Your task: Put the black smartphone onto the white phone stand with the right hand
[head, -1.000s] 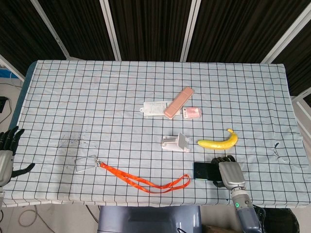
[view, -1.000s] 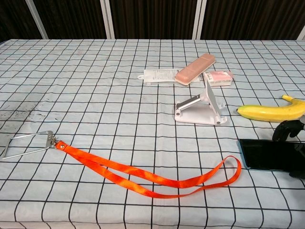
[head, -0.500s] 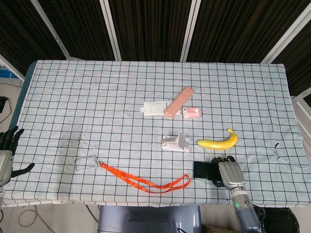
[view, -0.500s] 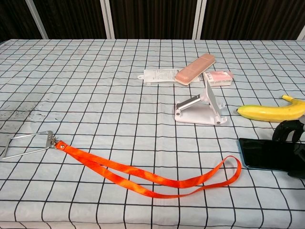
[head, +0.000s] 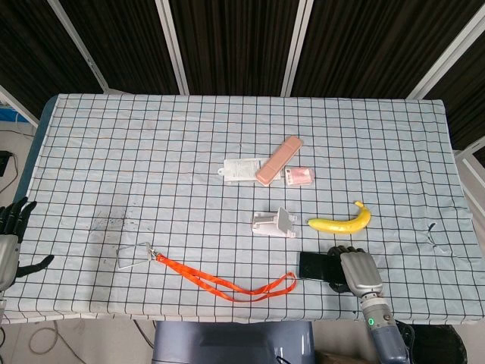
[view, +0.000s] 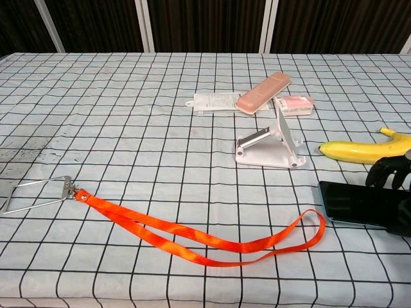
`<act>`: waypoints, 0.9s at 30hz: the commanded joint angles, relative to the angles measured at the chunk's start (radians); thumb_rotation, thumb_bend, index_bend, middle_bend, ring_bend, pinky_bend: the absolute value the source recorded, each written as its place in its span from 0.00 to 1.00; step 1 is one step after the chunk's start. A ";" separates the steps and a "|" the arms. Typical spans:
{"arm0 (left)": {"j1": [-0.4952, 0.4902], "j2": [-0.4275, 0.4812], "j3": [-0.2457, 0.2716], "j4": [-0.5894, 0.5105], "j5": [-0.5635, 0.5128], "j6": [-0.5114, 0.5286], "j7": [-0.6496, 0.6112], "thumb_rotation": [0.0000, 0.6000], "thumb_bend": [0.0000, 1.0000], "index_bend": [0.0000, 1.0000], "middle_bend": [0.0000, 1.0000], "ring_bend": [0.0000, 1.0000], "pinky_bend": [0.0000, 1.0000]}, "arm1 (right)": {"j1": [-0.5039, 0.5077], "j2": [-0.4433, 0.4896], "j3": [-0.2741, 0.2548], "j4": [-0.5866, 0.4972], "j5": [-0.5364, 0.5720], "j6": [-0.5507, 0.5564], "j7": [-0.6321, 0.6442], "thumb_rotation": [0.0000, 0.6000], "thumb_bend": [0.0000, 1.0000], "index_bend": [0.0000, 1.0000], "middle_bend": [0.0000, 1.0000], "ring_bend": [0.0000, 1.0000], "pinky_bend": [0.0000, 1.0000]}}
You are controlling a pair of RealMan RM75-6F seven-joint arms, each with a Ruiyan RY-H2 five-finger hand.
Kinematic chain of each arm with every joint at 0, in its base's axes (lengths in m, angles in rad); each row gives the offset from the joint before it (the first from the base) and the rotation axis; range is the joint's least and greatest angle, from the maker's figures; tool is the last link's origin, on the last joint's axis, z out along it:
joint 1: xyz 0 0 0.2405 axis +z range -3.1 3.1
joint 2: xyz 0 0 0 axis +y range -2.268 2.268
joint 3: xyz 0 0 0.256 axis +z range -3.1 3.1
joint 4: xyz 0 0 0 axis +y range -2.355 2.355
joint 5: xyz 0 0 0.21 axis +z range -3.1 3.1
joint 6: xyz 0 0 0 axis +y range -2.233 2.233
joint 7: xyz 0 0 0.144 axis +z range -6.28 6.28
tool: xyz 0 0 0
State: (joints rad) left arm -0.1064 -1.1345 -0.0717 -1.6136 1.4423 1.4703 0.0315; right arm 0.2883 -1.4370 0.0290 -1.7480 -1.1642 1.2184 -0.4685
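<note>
Black smartphone (head: 314, 265) lying flat on the checked table (head: 151, 152), just on the near side of the white phone stand (head: 274, 223) and a touch to its right, long axis running left to right across the cloth. Right hand (head: 356, 271) clamped on the phone's right end, dark fingertips (view: 387, 172) curled over the far edge in the chest view, thumb side hidden beneath. So: phone sticking out leftward from the grip, pointing toward the space in front of the stand. Stand's sloped plate tilted up, its open face hard to read from here. Coming move, by the look of it: lift, carry away from the body toward the stand, tip the phone onto the plate.

Against the frame a second back: phone slid a little to the left, toward the orange lanyard's (head: 227, 285) loop end, hand gone with it; fingertips now showing higher over the phone's far edge. Not clear whether the phone is off the cloth yet.

Banana (head: 340, 221) just right of the stand, close behind the right hand. Pink case (head: 279, 160), white packet (head: 242, 170) and small pink pack (head: 301, 176) beyond the stand. Left hand (head: 9, 239) far to the stand's left at the table edge, fingers spread, holding nothing.
</note>
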 commanded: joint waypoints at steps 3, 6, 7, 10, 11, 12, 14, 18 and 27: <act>0.000 0.000 0.002 -0.001 0.002 0.000 0.001 1.00 0.00 0.00 0.00 0.00 0.00 | -0.001 0.026 0.021 -0.020 -0.038 0.012 0.075 1.00 0.44 0.47 0.55 0.43 0.40; 0.000 0.000 0.001 -0.001 0.001 -0.001 0.001 1.00 0.00 0.00 0.00 0.00 0.00 | 0.000 0.037 0.038 -0.024 -0.048 0.015 0.119 1.00 0.44 0.47 0.55 0.43 0.40; 0.000 0.000 0.001 -0.001 0.000 -0.001 0.001 1.00 0.00 0.00 0.00 0.00 0.00 | 0.001 0.041 0.048 -0.026 -0.049 0.016 0.142 1.00 0.44 0.47 0.55 0.43 0.40; 0.000 0.000 0.001 -0.002 -0.001 -0.002 0.001 1.00 0.00 0.00 0.00 0.00 0.00 | 0.004 0.050 0.082 -0.031 -0.047 0.015 0.217 1.00 0.44 0.47 0.55 0.43 0.40; 0.000 0.000 0.001 -0.003 -0.001 -0.003 0.001 1.00 0.00 0.00 0.00 0.00 0.00 | 0.006 0.052 0.098 -0.033 -0.045 0.016 0.251 1.00 0.44 0.47 0.55 0.43 0.40; 0.000 0.000 0.001 -0.003 -0.002 -0.003 0.001 1.00 0.00 0.00 0.00 0.00 0.00 | 0.007 0.054 0.114 -0.034 -0.042 0.016 0.286 1.00 0.44 0.47 0.55 0.43 0.40; 0.000 -0.001 0.001 -0.003 -0.003 -0.004 0.002 1.00 0.00 0.00 0.00 0.00 0.00 | 0.010 0.057 0.144 -0.039 -0.037 0.012 0.355 1.00 0.44 0.47 0.54 0.43 0.40; -0.001 -0.002 0.001 -0.004 -0.006 -0.006 0.005 1.00 0.00 0.00 0.00 0.00 0.00 | 0.022 0.066 0.218 -0.049 -0.015 -0.010 0.530 1.00 0.44 0.47 0.54 0.43 0.40; 0.001 -0.008 -0.001 -0.002 -0.001 0.002 -0.003 1.00 0.00 0.00 0.00 0.00 0.00 | 0.063 0.022 0.332 0.011 -0.009 -0.045 0.829 1.00 0.44 0.47 0.54 0.43 0.40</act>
State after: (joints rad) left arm -0.1057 -1.1422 -0.0721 -1.6162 1.4408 1.4719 0.0288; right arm 0.3323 -1.3928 0.3196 -1.7651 -1.1748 1.1869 0.2918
